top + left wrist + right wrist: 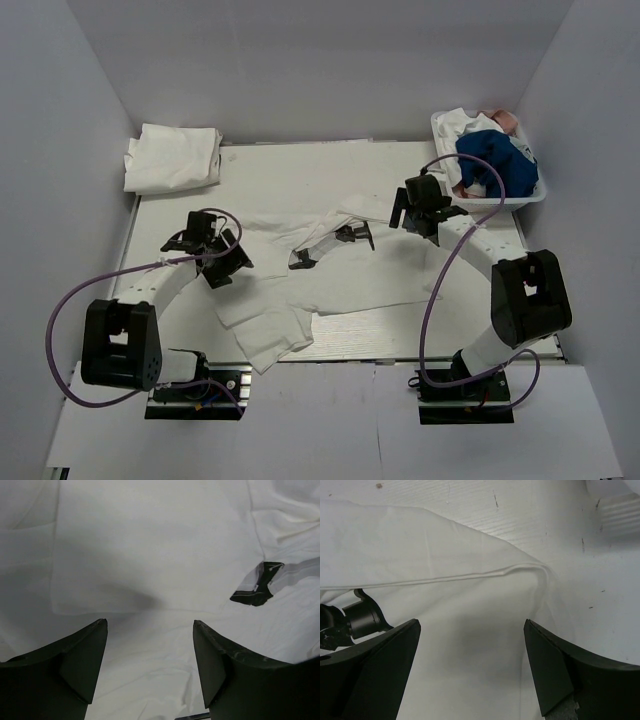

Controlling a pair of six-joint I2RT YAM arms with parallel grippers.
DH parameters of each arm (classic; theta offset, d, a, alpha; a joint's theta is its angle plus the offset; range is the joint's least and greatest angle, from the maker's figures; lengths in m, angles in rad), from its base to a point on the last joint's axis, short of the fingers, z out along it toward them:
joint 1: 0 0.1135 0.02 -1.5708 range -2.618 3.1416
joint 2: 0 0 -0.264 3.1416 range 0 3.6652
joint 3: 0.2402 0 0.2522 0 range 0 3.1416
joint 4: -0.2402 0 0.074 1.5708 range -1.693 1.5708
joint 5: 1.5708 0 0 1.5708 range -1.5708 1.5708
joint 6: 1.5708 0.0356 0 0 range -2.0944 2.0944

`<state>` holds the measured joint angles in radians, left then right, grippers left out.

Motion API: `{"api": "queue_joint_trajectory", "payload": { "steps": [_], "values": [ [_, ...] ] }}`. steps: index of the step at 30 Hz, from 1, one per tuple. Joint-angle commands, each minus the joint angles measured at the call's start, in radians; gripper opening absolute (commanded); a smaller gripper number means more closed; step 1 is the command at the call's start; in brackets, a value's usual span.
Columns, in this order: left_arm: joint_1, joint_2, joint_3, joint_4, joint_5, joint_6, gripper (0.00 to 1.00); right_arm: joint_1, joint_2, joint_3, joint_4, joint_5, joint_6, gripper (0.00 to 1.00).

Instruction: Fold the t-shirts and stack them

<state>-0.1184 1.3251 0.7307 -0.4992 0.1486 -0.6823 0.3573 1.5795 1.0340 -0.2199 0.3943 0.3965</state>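
Scene: a white table (pixel 300 180) inside white walls, seen from above, with two black-and-white robot arms mounted at its near edge.
Spread t-shirt (pixel 350 285): a white shirt lies opened out and rumpled across the middle of the table, between the two arms. Its near left corner is bunched close to the table's near edge.
Black print (pixel 256 587): a small dark mark on the shirt's chest, partly hidden by folds of cloth, so its design cannot be read. From above it sits about midway between the two claws.
Left claw (pixel 150 624): over the left part of the spread shirt. Its two dark fingers (pixel 80 665) are spread apart, with only white cloth showing in the gap and nothing pinched. Whether the tips touch the cloth cannot be told.
Right claw (pixel 471 625): over the far right part of the same shirt, where a folded hem meets bare table. Its fingers are spread wide and grip nothing.
Folded white pile (pixel 172 158): white cloth folded into a neat block in the far left corner, well apart from the spread shirt.
Basket (pixel 490 205): a white tub in the far right corner, just beyond the right arm. It holds loose white cloth, a blue garment (pixel 495 160) and a bit of something pink.
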Motion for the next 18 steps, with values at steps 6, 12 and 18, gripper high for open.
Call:
{"api": "queue_joint_trajectory", "payload": {
  "steps": [6,12,18],
  "values": [
    [-0.003,-0.017,0.004,-0.122,-0.21,-0.115,0.76,-0.009,-0.016,-0.022,0.037,0.0,0.025,0.9],
    [-0.003,0.006,-0.002,-0.147,-0.273,-0.141,0.75,-0.012,-0.019,-0.032,0.01,0.034,0.048,0.9],
    [0.008,0.057,-0.03,-0.049,-0.285,-0.16,0.63,-0.018,-0.035,-0.06,0.02,0.038,0.061,0.9]
  ]
}}
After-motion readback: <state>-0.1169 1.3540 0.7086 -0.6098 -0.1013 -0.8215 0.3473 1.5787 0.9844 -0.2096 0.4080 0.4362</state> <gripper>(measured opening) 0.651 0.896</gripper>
